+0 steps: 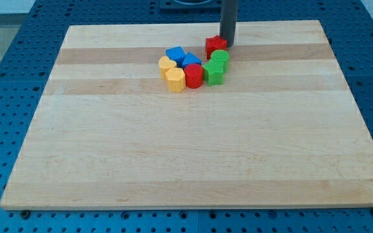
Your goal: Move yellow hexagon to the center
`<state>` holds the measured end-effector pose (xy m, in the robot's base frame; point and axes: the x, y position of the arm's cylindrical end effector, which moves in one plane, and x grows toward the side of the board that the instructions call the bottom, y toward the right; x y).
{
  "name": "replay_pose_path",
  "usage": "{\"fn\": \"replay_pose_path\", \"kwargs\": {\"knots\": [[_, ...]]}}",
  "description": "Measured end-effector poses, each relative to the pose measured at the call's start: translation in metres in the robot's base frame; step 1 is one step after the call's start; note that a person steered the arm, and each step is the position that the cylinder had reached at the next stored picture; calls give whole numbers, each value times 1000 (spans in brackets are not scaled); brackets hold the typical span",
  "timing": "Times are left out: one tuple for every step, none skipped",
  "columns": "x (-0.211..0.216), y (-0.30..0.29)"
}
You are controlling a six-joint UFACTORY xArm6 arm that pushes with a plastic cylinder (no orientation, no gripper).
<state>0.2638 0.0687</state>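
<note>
Yellow hexagon [175,79] sits down and left of my tip [228,44], a bare rod with no claw, touching the red star [216,46].

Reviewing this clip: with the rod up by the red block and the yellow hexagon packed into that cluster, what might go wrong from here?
1. My tip sits at the view's top, beside the red star block, across the cluster from the yellow hexagon. A straight push would likely drag the whole cluster along.
2. The hexagon touches another yellow block and a red cylinder, so neighbours may travel with it.
3. The board's centre lies toward the view's bottom; a glancing push could send the hexagon sideways.
</note>
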Motion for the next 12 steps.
{"fn": "replay_pose_path", "kwargs": {"knots": [[0,0],[2,-2],[6,-5],[8,-13],[8,-26],[8,-31],[11,-32],[16,-32],[20,-32],[23,-32],[23,-33],[23,-33]]}}
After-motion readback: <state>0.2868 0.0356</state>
